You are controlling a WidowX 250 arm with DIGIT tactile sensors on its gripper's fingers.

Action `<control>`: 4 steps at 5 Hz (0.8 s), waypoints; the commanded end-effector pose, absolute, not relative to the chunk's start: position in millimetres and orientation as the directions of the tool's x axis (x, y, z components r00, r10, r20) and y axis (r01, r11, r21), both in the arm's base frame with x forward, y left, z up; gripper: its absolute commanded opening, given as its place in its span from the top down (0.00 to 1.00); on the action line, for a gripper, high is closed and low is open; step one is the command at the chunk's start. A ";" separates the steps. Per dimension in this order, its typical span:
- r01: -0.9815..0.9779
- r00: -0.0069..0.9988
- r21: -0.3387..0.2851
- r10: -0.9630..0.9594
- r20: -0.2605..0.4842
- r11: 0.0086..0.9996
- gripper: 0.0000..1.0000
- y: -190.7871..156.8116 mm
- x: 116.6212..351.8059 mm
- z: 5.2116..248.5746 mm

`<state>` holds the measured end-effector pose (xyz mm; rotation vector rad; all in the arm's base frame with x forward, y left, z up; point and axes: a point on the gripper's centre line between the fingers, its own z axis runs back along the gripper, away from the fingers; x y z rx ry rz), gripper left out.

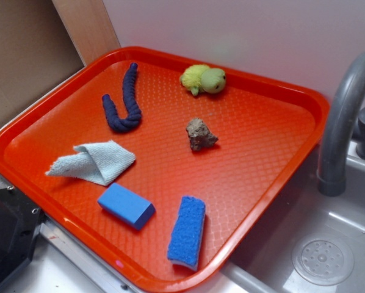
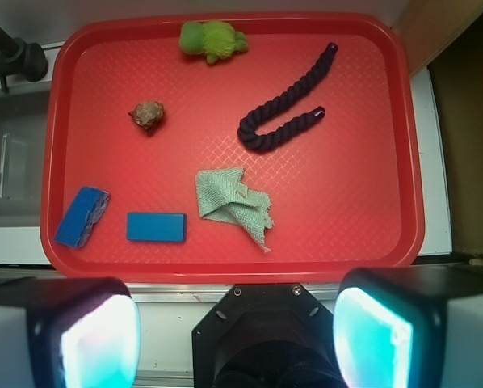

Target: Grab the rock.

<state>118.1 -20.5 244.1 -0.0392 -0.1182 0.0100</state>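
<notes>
The rock (image 1: 200,134) is a small lumpy brown-grey stone lying near the middle of the red tray (image 1: 280,91). In the wrist view the rock (image 2: 147,115) sits in the upper left part of the tray (image 2: 403,162). My gripper (image 2: 237,335) hangs high above and outside the tray's near edge, far from the rock. It is open, its two fingers (image 2: 96,339) spread wide with nothing between them. The gripper is not seen in the exterior view.
On the tray also lie a yellow-green plush toy (image 1: 204,79), a dark blue rope (image 1: 124,101), a pale green cloth (image 1: 94,162), a blue block (image 1: 126,206) and a blue sponge (image 1: 187,232). A grey sink (image 1: 329,256) with a faucet (image 1: 344,116) adjoins the tray.
</notes>
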 end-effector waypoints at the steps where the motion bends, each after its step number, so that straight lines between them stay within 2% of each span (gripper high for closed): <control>1: -0.008 0.993 -0.040 0.012 0.118 0.999 0.00 -20.5 118.1 244.1; 2: 0.239 0.960 0.063 -0.245 0.132 0.969 0.00 -23.5 168.1 243.3; 3: 0.457 0.859 0.189 -0.487 0.157 0.869 0.00 -38.2 206.3 236.4; 4: 0.663 0.714 0.234 -0.695 0.087 0.711 0.00 -68.8 237.2 214.5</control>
